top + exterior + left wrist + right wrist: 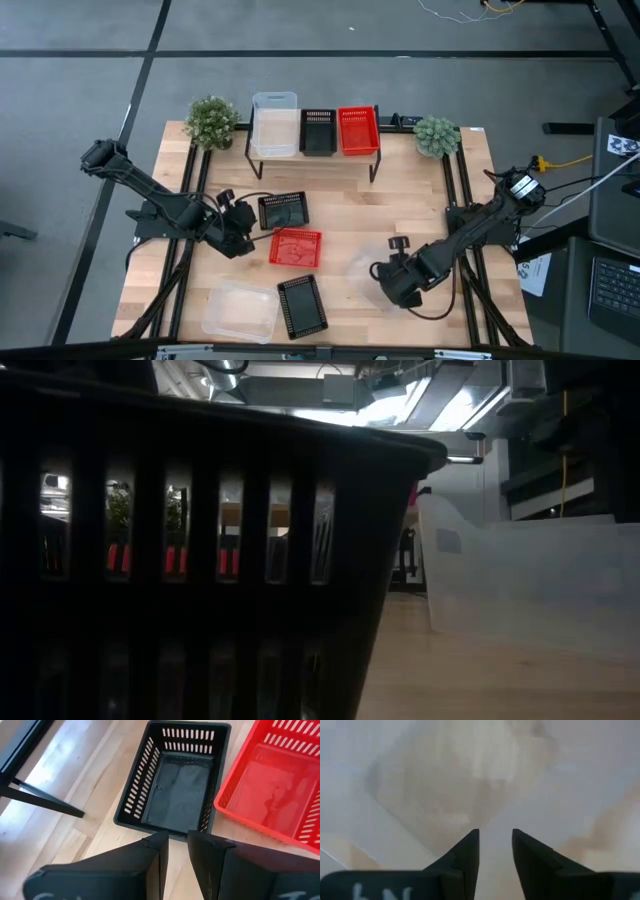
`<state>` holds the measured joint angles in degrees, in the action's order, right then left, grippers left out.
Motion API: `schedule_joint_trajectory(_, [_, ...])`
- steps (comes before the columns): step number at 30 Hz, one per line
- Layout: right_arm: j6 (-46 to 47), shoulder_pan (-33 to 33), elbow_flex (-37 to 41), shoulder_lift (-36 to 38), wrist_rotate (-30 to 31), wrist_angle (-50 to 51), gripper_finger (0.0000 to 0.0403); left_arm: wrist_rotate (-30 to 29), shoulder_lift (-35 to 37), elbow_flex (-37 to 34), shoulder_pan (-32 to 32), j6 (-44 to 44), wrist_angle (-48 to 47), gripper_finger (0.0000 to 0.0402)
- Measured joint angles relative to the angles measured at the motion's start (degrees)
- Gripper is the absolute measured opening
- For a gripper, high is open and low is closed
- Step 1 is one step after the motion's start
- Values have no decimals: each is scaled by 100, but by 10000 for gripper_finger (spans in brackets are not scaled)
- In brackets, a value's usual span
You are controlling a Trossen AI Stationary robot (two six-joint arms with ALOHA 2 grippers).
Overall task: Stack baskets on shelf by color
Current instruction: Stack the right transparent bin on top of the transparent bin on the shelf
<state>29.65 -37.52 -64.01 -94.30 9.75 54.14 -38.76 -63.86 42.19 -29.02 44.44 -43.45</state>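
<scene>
The high view looks straight down from well above, taking in the whole surface, both arms, the shelf in the upper middle of the frame and grey floor all around.

The low view sits at surface height, facing level into the room; a black basket stands so near that it fills the left 2 thirds of the frame, with a clear basket at right.

The left wrist view looks steeply down, close, on another black basket and a red basket; the high view shares these 2 at centre.

The right wrist view is pressed very near a pale translucent blur.
</scene>
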Motion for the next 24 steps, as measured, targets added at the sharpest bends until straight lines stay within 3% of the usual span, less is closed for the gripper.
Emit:
schedule_joint_trajectory(5, [144, 2, -444, 0, 256, 1112, 117, 12, 0, -1, -14, -144, 82, 66])
schedule_joint_trajectory(9, [436, -37, -915, 0, -156, 1210, 117, 85, 46, -1, -82, -325, 73, 66])
schedule_joint_trajectory(12, [592, -262, -1263, 2, -136, 1205, 117, 50, 178, -1, -132, -330, 73, 66])
schedule_joint_trajectory(17, [727, -681, -1590, 2, 284, 1201, 117, 46, 195, -4, -138, -472, 290, 66])
schedule_joint_trajectory(24, [1651, -1348, -1619, 2, 806, 1231, 117, 193, 197, -4, 6, -1540, 1115, 66])
